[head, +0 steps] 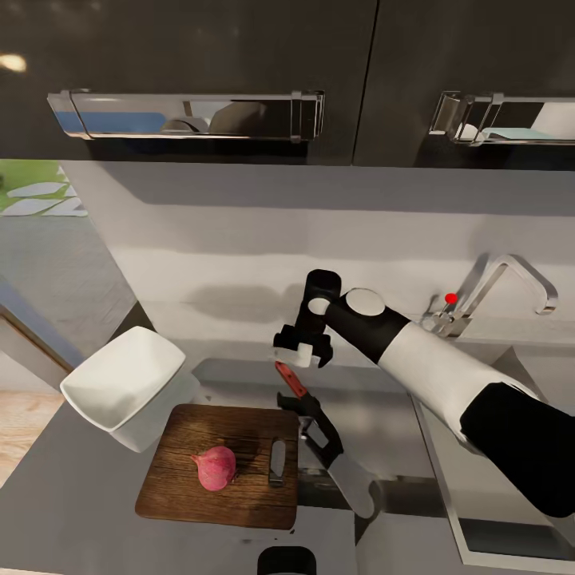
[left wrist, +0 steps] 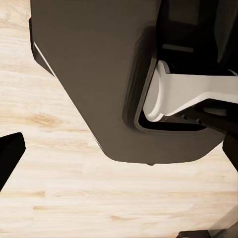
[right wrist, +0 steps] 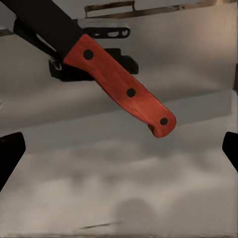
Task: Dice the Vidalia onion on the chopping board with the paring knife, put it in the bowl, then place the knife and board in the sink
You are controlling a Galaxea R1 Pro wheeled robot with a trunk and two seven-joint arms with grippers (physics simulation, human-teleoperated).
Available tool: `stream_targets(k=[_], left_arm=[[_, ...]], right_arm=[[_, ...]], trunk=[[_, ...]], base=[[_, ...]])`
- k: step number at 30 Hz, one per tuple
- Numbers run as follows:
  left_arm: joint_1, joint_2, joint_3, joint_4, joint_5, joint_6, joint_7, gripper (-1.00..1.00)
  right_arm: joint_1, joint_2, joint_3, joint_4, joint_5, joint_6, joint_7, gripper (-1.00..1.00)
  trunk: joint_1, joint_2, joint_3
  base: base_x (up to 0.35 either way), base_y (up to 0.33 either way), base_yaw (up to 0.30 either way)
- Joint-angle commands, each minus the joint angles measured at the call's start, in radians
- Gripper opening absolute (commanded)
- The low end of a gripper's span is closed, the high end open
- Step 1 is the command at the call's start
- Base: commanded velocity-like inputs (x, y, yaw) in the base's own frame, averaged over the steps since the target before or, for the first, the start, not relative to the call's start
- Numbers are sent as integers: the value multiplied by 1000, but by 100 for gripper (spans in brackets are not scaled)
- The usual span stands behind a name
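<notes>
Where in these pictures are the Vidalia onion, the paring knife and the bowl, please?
Vidalia onion [head: 216, 468]: head view, middle of the pink bulb on the chopping board.
Paring knife [right wrist: 124, 87]: right wrist view, middle of the red-brown handle.
Bowl [head: 120, 383]: head view, inner white wall.

Board: brown chopping board [head: 209, 495] on the grey countertop [head: 64, 511], near edge.
Onion: pink-red onion [head: 216, 467], whole, on the board.
Bowl: white bowl [head: 128, 387], touching the board's far left corner.
Knife: paring knife [head: 291, 382] just below the right gripper [head: 302, 351], beside the board's far right corner.
Tap: chrome tap [head: 495, 291], far right.
</notes>
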Motion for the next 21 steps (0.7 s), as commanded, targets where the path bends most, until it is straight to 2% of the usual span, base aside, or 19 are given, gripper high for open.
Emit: stream_targets(k=[1, 4, 8, 11, 12, 13, 16, 21], left_arm=[[-2, 0, -6, 5, 10, -7, -5, 100], [-2, 0, -6, 5, 10, -7, -5, 100], [-2, 0, -6, 5, 10, -7, -5, 100], [-2, 0, -6, 5, 10, -7, -5, 100], [-2, 0, -6, 5, 10, -7, -5, 100], [-2, 0, -6, 5, 10, -7, -5, 100], [-2, 0, -6, 5, 10, -7, -5, 100], [-2, 0, -6, 5, 10, -7, -5, 100]], right_arm=[[-1, 3, 2, 0, 9, -3, 0, 100], [-1, 22, 1, -1, 34, 15, 0, 100], [-1, 39, 0, 0, 46, 44, -2, 100], [-1, 40, 0, 0, 47, 67, -2, 100], [-1, 39, 0, 0, 48, 109, -8, 100], [-1, 38, 1, 0, 49, 119, -10, 100], [-1, 36, 1, 0, 62, 131, -12, 100], [-1, 31, 2, 0, 107, 136, -12, 100]], trunk=[[1, -2, -2], [1, -2, -2], [1, -2, -2], [1, -2, -2], [1, -2, -2], [1, -2, -2], [1, -2, -2], [1, -2, -3]], base=[[0, 0, 0], [0, 0, 0], [0, 0, 0], [0, 0, 0], [0, 0, 0], [0, 0, 0], [0, 0, 0], [0, 0, 0]])
